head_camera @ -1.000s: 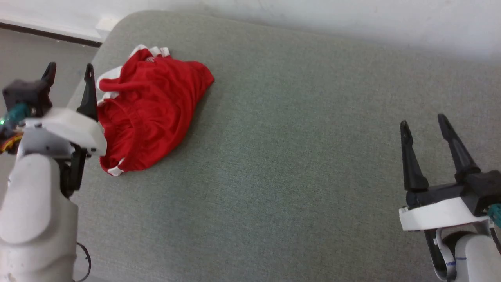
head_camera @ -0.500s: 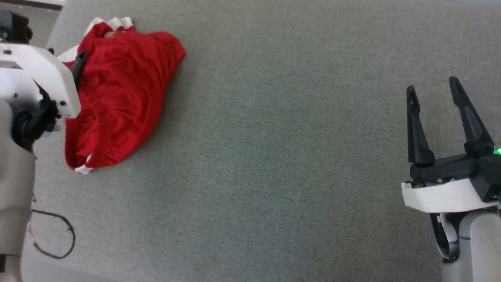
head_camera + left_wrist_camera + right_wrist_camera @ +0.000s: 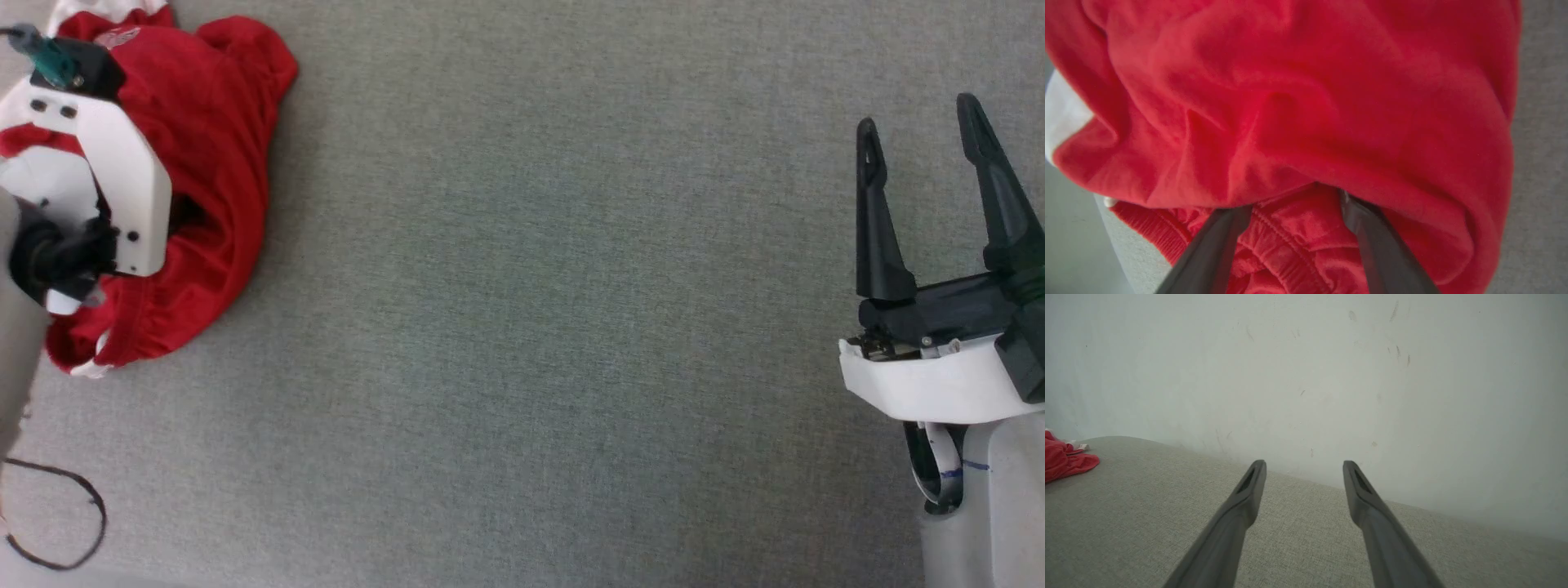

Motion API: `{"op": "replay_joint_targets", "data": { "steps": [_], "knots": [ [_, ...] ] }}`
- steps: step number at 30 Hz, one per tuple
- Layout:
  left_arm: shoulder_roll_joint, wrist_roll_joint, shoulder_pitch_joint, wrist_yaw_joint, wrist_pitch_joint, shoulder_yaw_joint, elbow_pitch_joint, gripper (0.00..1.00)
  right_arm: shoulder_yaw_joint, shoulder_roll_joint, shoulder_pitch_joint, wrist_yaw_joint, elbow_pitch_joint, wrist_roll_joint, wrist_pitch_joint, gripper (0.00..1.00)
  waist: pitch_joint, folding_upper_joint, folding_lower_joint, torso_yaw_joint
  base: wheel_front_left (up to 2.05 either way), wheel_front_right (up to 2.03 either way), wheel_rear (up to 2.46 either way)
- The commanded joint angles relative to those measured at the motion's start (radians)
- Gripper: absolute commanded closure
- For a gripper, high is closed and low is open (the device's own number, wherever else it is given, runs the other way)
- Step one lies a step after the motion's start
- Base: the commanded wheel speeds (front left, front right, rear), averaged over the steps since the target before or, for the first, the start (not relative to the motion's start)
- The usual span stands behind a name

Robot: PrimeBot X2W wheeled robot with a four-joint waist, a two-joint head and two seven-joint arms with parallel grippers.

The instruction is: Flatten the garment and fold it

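Starting flatten step: garment (image 3: 220,163) lies crumpled at far left of grey cushion (image 3: 531,327). Left gripper (image 3: 1290,204) spread wide, tips tucked under red fold, nothing pinched. Right gripper (image 3: 917,114) wide, empty, well apart. Next probably: pinch fold, bring right across.

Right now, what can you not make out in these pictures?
- Left gripper fingertips: left wrist view, tucked under a fold of the garment.
- Garment's full outline: head view, cut off by top and left edges, partly behind the left wrist housing.
- Logo: head view, too small to read.
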Motion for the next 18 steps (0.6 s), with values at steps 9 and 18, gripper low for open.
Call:
{"op": "replay_joint_targets", "data": {
  "steps": [9,18],
  "knots": [
    [0.058,-0.060,-0.055,-0.008,0.005,-0.137,0.052,1.00,-0.003,0.001,-0.001,-0.002,0.003,-0.016,-0.013,0.00,-0.037,-0.0001,-0.0001,-0.022,0.00,0.00,0.00],
    [0.097,-0.055,-0.145,-0.008,-0.156,-0.203,-0.003,1.00,-0.022,0.003,0.075,-0.002,0.023,0.008,-0.013,0.00,-0.207,-0.0001,-0.0001,-0.008,0.00,0.00,0.00]
  ]
}}
